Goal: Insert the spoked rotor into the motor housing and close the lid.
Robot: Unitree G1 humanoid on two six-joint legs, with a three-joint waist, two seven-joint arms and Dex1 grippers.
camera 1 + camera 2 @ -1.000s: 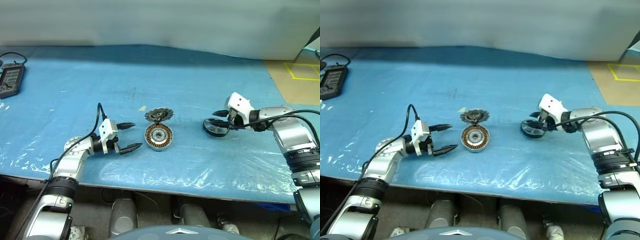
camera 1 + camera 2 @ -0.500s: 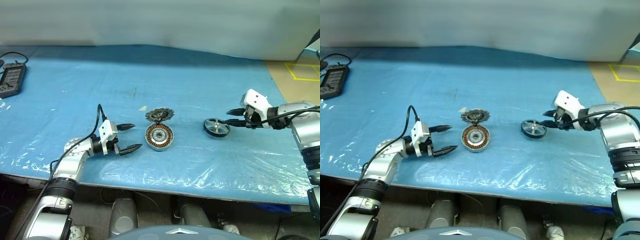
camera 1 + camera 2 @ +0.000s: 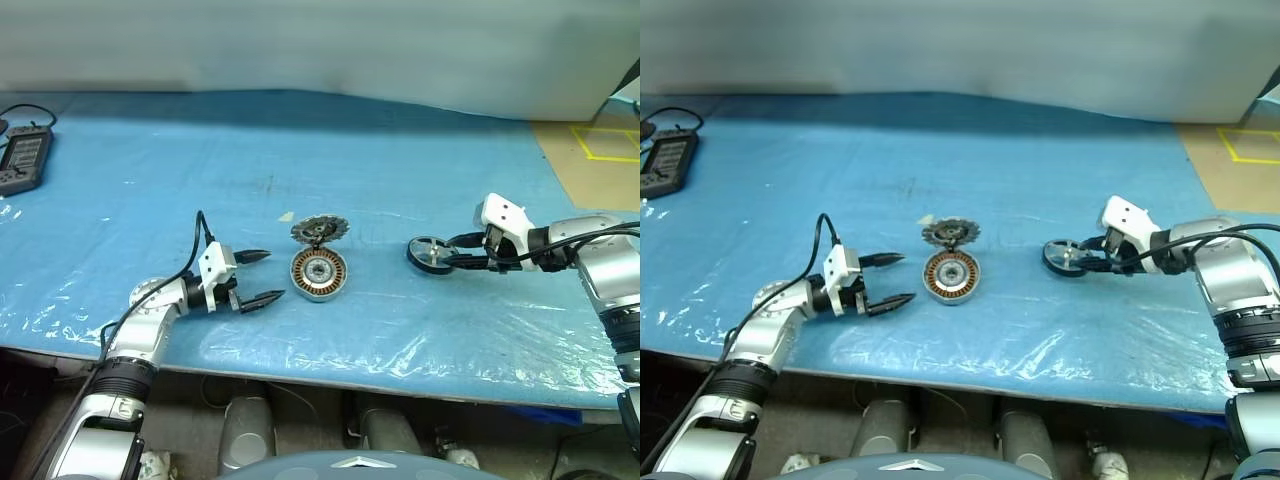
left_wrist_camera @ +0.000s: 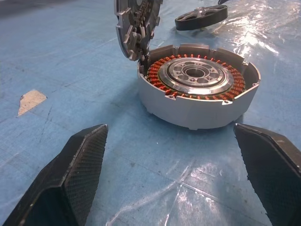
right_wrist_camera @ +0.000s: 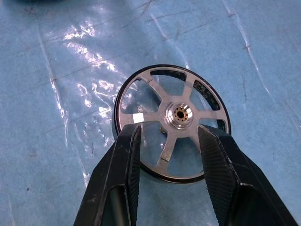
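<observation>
The spoked rotor [image 5: 172,123] lay flat on the blue counter [image 3: 400,160], at about three o'clock from the motor housing [image 3: 318,273] and well apart from it. The right gripper [image 5: 167,136] hung over it, fingers spread and empty, straddling the hub. Closing on a thin spoke risked a skewed lift or a slide on the glossy film. The left gripper [image 3: 262,275] stood wide open and empty at the housing's nine o'clock, and the lid [image 3: 318,230] stood propped upright at its twelve o'clock, easily toppled.

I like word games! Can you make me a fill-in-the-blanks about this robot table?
1. The round metal motor housing with copper windings rests on a ____ sheet.
2. The toothed silver lid stands ____ at its rim.
3. The black spoked rotor lies nearest the ____ gripper.

Missing words: blue; tilted up; right
</observation>
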